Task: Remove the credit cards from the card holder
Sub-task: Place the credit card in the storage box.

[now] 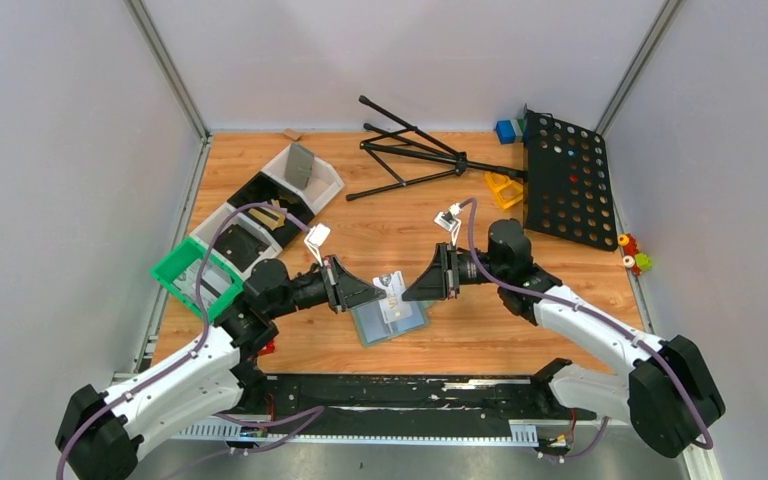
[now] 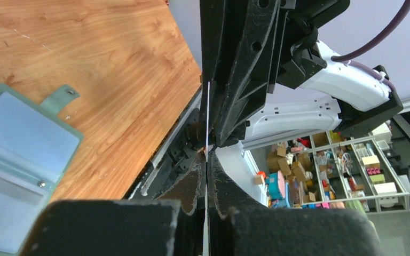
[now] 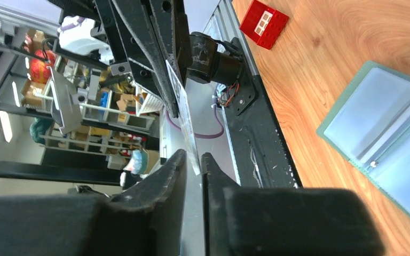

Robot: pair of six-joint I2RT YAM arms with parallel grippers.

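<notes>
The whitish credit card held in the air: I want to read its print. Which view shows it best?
Top external: the whitish rectangular credit card turns its printed face to that camera. Both wrist views catch it edge-on, a thin pale line.

arms point(image 1: 590, 330) — white shells, black joints | cables point(image 2: 384, 34) purple | left hand point(image 1: 380, 291), right hand point(image 1: 407, 291) — black

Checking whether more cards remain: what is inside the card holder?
The card holder lies open; the translucent sleeves that show look empty. In the top view a credit card held above covers its middle, and both wrist views cut it off.
</notes>
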